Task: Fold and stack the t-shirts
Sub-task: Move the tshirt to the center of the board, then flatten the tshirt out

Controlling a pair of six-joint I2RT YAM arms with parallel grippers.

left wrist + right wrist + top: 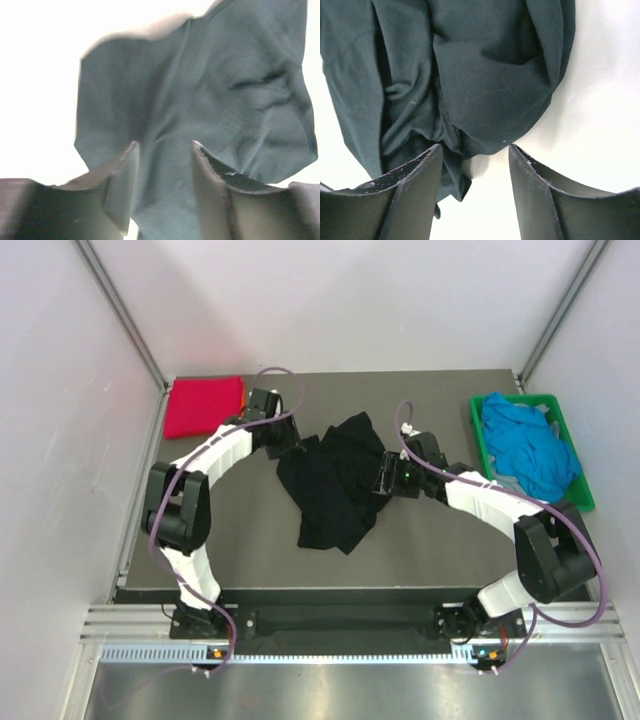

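Seen from above, a dark grey counter carries a large black t-shirt that lies crumpled and unfolded at its centre. A magenta-red t-shirt lies flat at the counter's ten o'clock corner, well apart from the black one. At two o'clock stands a green plastic crate with bright blue t-shirts heaped inside. The left claw sits at the black shirt's eleven o'clock edge. In its wrist view dark cloth runs down between the two fingers, with folds drawing in toward the gap, but whether the fingers pinch it cannot be told. The right claw sits at the shirt's three o'clock edge and is released. Its fingers are spread wide, pale counter shows between them, and a bunched fold of the shirt lies just beyond its fingertips, toward twelve o'clock.
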